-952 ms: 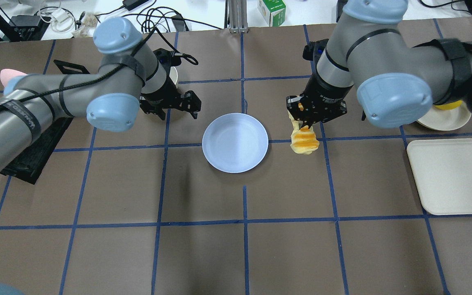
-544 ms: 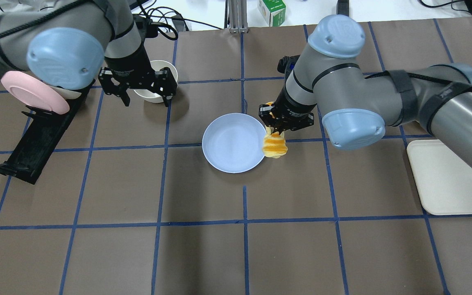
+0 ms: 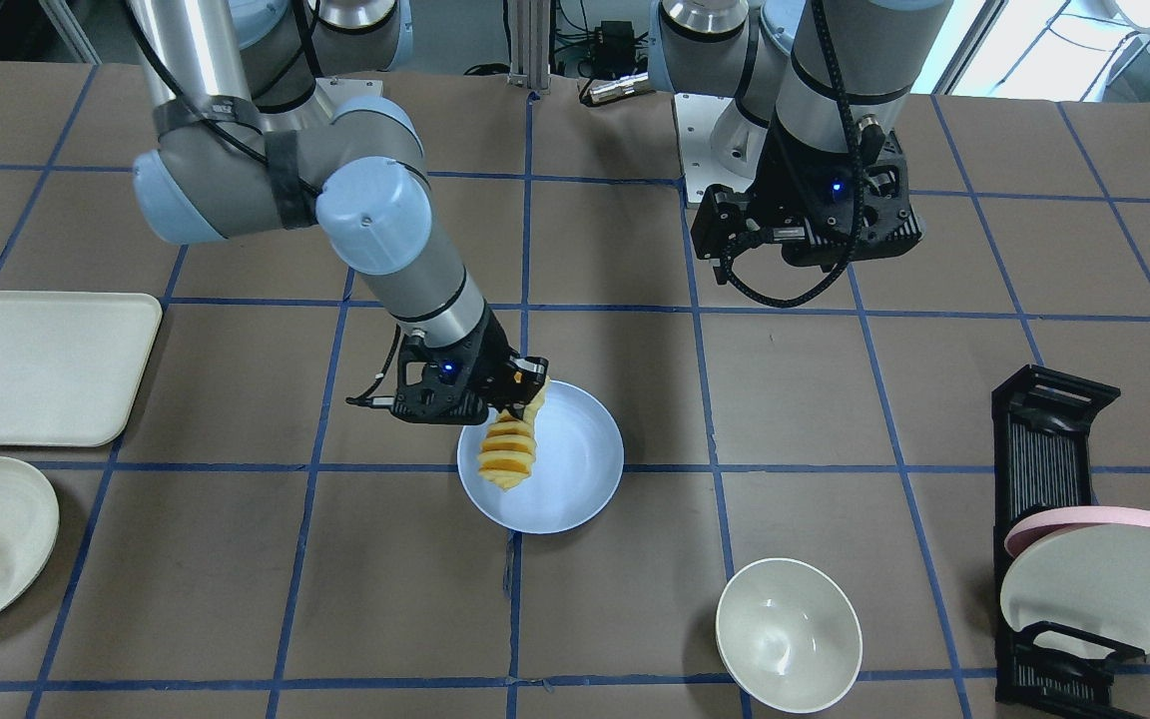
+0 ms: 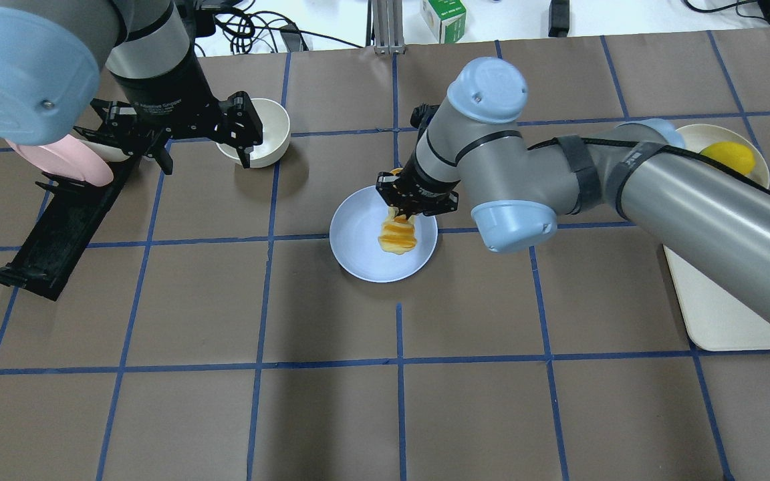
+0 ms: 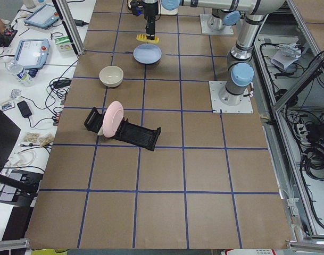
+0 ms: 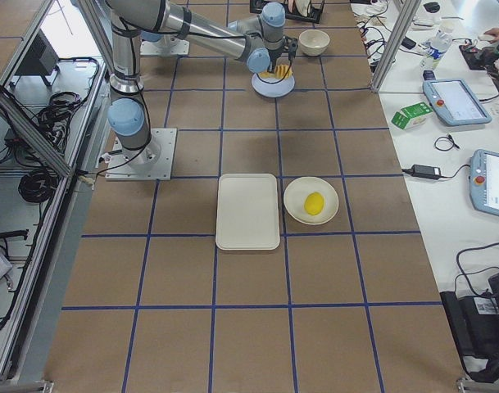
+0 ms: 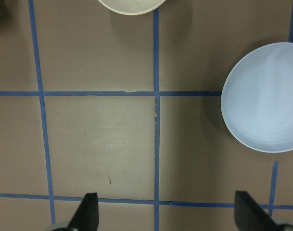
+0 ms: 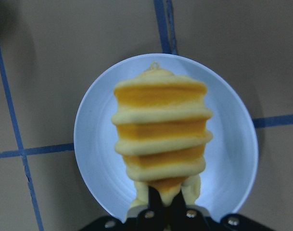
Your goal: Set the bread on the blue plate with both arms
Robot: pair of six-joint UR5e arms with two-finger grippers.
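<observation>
the right gripper [image 4: 416, 202], clamped on one end of the bread [image 4: 398, 235], held the loaf hanging just below its fingers, over the blue plate [image 4: 358, 257] and apparently not yet set down; lowering and release remained. half a second earlier the loaf hung just outside the plate's rim. the left gripper [image 7: 168, 214], jaws wide apart and empty, hovered well away from the plate, having risen, now high above the table.
</observation>
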